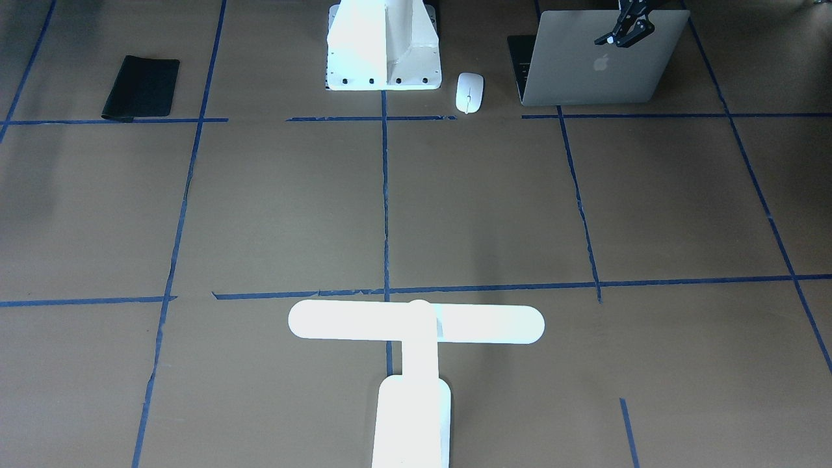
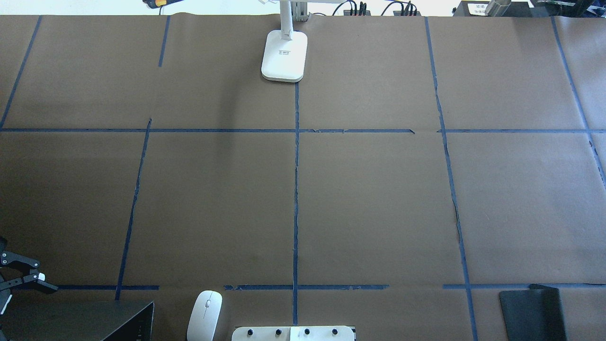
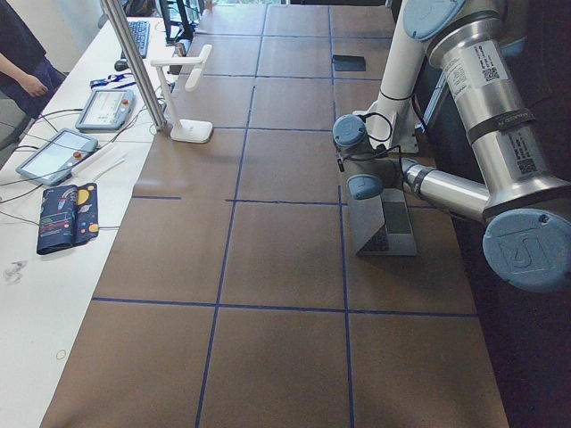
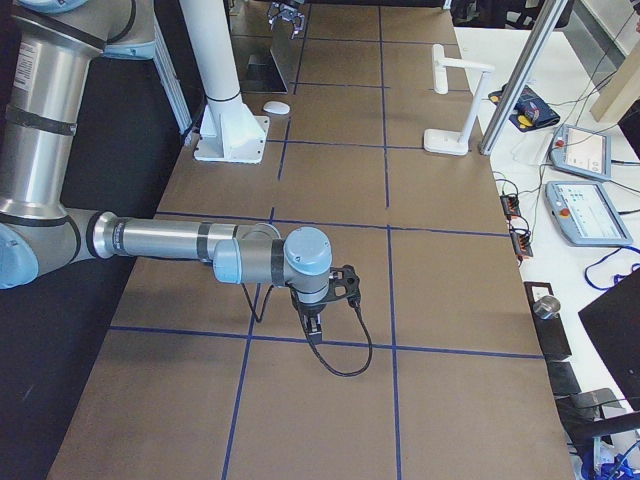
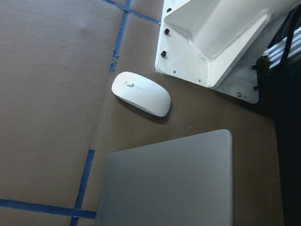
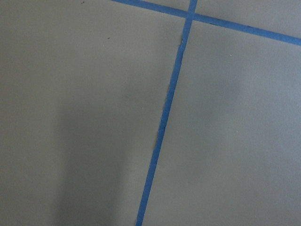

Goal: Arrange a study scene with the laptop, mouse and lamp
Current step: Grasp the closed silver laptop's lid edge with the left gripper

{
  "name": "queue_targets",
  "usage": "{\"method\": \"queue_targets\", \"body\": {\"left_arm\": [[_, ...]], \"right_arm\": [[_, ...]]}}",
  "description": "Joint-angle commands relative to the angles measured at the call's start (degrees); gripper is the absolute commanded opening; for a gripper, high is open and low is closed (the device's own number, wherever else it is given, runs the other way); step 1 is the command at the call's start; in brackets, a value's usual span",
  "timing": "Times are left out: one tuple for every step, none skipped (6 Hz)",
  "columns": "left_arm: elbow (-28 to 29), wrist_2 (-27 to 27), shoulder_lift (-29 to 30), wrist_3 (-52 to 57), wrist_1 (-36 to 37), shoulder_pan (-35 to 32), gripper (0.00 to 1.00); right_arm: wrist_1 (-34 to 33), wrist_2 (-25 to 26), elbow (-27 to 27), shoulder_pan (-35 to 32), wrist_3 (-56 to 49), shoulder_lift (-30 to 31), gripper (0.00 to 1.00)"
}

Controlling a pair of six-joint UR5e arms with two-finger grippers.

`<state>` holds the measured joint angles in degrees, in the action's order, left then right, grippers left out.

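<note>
The laptop (image 1: 585, 71) stands open near the robot base on its left side, with the apple logo on the lid facing away from the robot; it also shows in the overhead view (image 2: 90, 317) and the left wrist view (image 5: 174, 183). The white mouse (image 1: 469, 91) lies beside it, between the laptop and the pedestal (image 2: 205, 315) (image 5: 141, 93). The white lamp (image 1: 416, 325) stands at the far middle edge (image 2: 284, 54). My left gripper (image 1: 614, 40) is open and empty, hovering above the lid's top edge (image 2: 45, 275). My right gripper (image 4: 316, 318) shows only in the exterior right view, low over bare table; it is open.
The white flared pedestal (image 1: 383, 45) with bolt holes stands at the robot base. A black mouse pad (image 1: 142, 86) lies on the robot's right side (image 2: 532, 315). Blue tape lines divide the brown table cover. Tablets and cables lie on the side bench (image 3: 58, 152).
</note>
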<state>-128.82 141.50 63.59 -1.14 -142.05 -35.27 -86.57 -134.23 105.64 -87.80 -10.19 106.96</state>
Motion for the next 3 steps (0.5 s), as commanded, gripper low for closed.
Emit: {"method": "queue_targets", "body": {"left_arm": [[0.7, 1.4, -0.5, 0.0, 0.1, -0.2, 1.00], [1.5, 1.3, -1.1, 0.1, 0.2, 0.2, 1.00], [3.1, 0.9, -1.1, 0.3, 0.2, 0.6, 1.00]], "right_arm": [[0.0, -0.1, 0.1, 0.0, 0.0, 0.0, 1.00], [0.0, 0.0, 0.0, 0.0, 0.0, 0.0, 1.00], [0.0, -0.1, 0.0, 0.0, 0.0, 0.0, 1.00]]}}
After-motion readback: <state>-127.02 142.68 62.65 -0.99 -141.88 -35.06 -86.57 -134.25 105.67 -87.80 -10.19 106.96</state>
